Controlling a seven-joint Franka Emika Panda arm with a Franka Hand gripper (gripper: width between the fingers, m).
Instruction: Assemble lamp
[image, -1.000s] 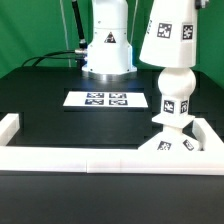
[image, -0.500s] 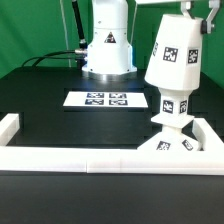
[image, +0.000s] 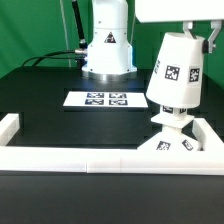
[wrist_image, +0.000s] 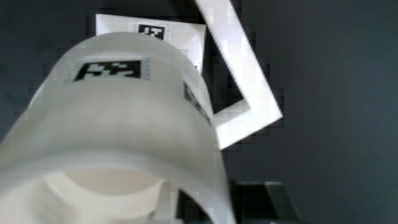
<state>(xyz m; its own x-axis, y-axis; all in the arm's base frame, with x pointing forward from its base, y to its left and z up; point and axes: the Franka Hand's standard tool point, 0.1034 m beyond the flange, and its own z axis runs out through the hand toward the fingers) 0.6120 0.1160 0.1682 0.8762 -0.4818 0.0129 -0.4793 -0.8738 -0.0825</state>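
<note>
The jaws grip the shade (image: 177, 68) near its top, their contact in view. Since a second ago the shade has sunk over the bulb (image: 174, 112), hiding most of it; seating looks close. The base (image: 172, 144) sits in the surface's corner; the marker board (image: 105, 99) lies behind.

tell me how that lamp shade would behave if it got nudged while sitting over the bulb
The shade looks rigid, a smooth white tapered shell, so it should keep its shape. It hangs tilted over the bulb and looks not yet seated, so a nudge might tip it. Its smooth walls may be slippery in the pincer. The square base probably resists toppling.
</note>
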